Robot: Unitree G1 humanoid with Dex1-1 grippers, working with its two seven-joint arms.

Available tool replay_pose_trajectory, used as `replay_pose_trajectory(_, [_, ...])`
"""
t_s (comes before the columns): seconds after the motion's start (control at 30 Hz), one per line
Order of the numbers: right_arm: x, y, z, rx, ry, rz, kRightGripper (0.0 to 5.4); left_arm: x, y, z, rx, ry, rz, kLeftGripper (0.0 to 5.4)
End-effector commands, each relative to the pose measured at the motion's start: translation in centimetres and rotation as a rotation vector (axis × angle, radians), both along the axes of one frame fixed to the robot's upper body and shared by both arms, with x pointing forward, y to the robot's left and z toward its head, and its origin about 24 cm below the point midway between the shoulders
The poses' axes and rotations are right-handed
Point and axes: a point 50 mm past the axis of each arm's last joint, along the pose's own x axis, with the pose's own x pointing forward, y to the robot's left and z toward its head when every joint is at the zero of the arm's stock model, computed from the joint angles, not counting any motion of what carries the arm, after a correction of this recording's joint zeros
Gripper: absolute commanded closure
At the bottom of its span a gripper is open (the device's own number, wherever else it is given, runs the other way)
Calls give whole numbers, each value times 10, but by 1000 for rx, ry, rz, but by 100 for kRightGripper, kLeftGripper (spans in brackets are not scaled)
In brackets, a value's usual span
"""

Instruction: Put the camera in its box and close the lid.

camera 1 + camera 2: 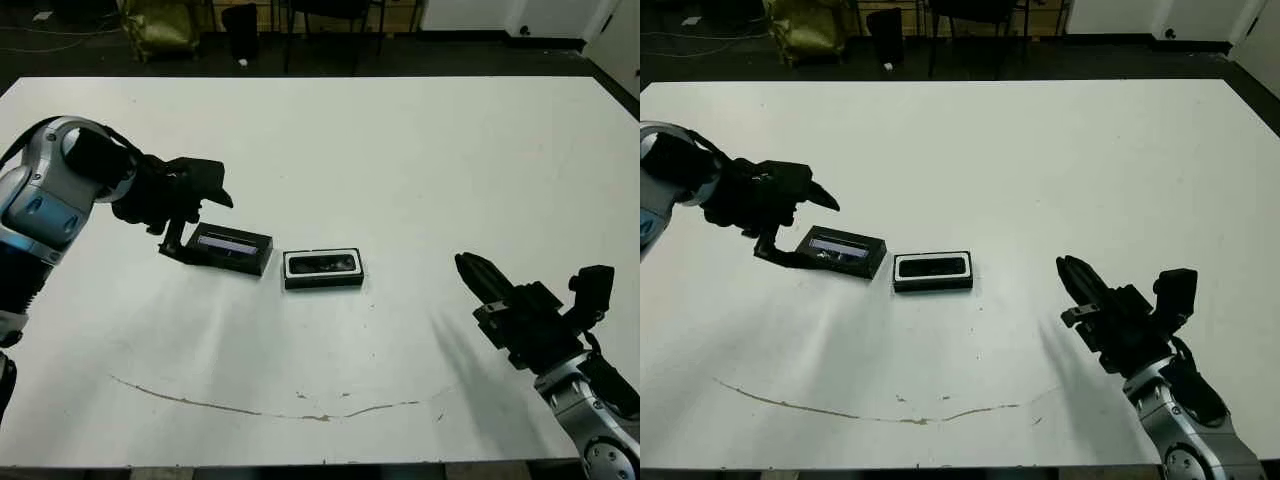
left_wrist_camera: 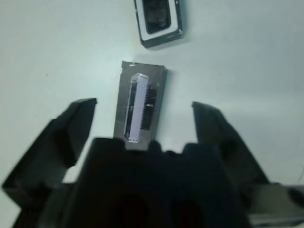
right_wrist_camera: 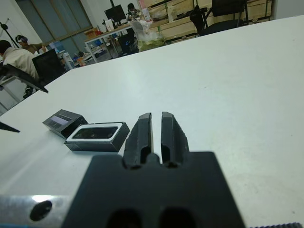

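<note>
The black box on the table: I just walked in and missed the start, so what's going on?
The camera already lies in the box. The lid rests on the table just beside it, not on yet. The left gripper is open, around the lid's end. The right gripper is shut, off to the side, holding nothing.

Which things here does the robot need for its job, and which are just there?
For the job:
- camera, already lying in the box
- box
- lid, off, beside the box
- left gripper, open over the lid

Just there:
- right gripper, shut, holding nothing
- brown streak on the table
</note>
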Motion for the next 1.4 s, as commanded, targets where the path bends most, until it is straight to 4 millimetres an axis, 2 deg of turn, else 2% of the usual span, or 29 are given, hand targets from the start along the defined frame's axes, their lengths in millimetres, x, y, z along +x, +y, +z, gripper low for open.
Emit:
replay_pose_trajectory(0.03, [-4,-4,-5,-15,39,-20,540,6,-3,-4,32,33,3,4])
replay_pose_trajectory(0.3, [-7,-5,-9,5,57,-16,540,24,-3,-7,33,54,10,4])
replay_pose_trajectory(0.67, [-9,-1,-15,7,70,-13,540,41,-2,-7,153,144,-34,4])
replay_pose_trajectory(0.83, [-11,-3,-18,35,68,-3,540,45,-1,-11,171,158,-12,4])
replay_pose_trajectory(1.4, [-12,-6,-25,69,94,-35,540,46,-11,-24,260,95,-101,4])
